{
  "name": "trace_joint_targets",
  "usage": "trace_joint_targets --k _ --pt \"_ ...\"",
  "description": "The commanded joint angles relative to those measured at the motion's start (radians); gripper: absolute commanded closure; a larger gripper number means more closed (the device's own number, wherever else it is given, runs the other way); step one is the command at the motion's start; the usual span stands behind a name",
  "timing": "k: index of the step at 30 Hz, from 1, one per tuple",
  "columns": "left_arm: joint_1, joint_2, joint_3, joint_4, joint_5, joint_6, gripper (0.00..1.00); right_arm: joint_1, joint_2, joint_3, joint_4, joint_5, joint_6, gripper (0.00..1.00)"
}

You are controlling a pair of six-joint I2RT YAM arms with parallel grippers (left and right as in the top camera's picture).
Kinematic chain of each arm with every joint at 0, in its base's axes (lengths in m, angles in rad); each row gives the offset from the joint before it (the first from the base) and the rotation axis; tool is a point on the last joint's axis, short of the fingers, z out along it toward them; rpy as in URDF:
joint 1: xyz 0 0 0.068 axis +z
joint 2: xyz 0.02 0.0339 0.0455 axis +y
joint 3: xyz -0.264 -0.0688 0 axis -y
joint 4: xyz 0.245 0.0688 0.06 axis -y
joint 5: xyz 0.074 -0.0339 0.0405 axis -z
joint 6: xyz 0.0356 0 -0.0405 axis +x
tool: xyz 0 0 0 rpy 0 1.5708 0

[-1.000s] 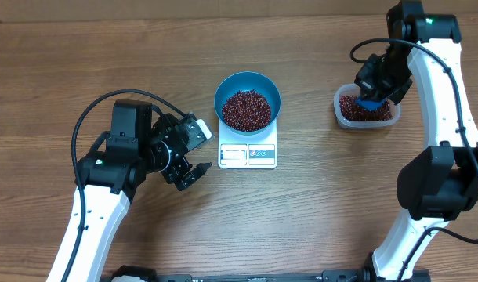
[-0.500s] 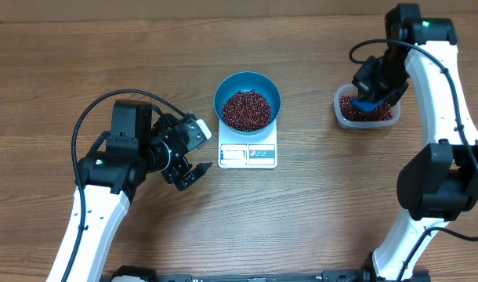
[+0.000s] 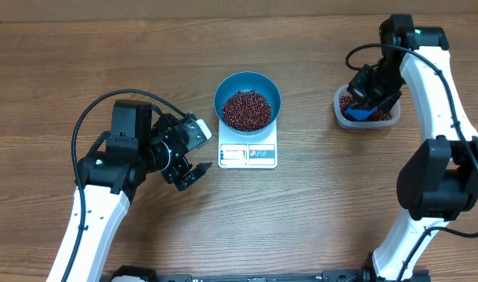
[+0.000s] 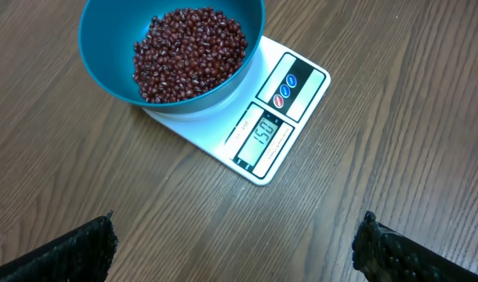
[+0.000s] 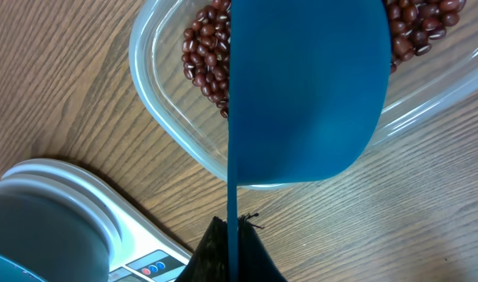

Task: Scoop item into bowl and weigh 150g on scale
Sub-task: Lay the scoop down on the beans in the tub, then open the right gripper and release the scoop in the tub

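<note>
- My right hand (image 3: 371, 95) is clamped on the blue scoop (image 5: 302, 94), over the clear tub (image 5: 157, 117) well right of the scale (image 4: 290, 117).
- My left hand (image 3: 189, 163) gapes wide, empty, just left of the scale.
- The bowl (image 4: 106, 55) of beans (image 4: 188, 51) sits on the scale (display reads 150).

Left arm (image 3: 94, 219) rises from the near-left base, upper link angled inward, wrist turned toward the table centre. Left gripper (image 3: 193, 174) has its jaws spread wide with nothing between them. In the left wrist view its two dark fingers (image 4: 82, 252) sit at opposite lower corners, angled down at the table. Right arm (image 3: 437, 102) reaches from the near-right base to the far right side, forearm long and nearly straight, wrist bent inward and down. Right gripper (image 3: 369, 97) has its jaws closed on the thin handle of a blue scoop (image 5: 302, 94).
</note>
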State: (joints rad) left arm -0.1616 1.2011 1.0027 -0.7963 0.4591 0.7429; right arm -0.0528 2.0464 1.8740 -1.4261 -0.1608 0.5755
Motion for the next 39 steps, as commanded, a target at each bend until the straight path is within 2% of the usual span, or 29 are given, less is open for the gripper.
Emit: trace_joint_targets --k 1,4,6,11,22,34,39 --pt "0.004 0.006 -0.006 0.0 0.002 0.019 0.0 -0.002 -0.039 0.005 -0.003 -0.005 0.0 0.82" --pt "0.004 0.006 -0.006 0.0 0.002 0.019 0.0 -0.002 -0.039 0.005 -0.011 -0.005 0.0 0.67" --pt "0.004 0.006 -0.006 0.0 0.002 0.019 0.0 -0.002 -0.039 0.005 -0.016 -0.005 -0.003 0.63" --pt "0.004 0.006 -0.006 0.0 0.002 0.019 0.0 -0.003 -0.039 0.005 -0.029 0.014 -0.005 0.62" --pt "0.004 0.006 -0.006 0.0 0.002 0.019 0.01 -0.037 -0.087 0.006 -0.058 0.093 -0.05 0.52" --pt "0.004 0.006 -0.006 0.0 0.002 0.019 0.0 -0.101 -0.148 0.006 -0.069 0.092 -0.084 0.52" --pt "0.004 0.006 -0.006 0.0 0.002 0.019 0.01 -0.092 -0.148 0.006 -0.014 0.088 -0.086 0.52"
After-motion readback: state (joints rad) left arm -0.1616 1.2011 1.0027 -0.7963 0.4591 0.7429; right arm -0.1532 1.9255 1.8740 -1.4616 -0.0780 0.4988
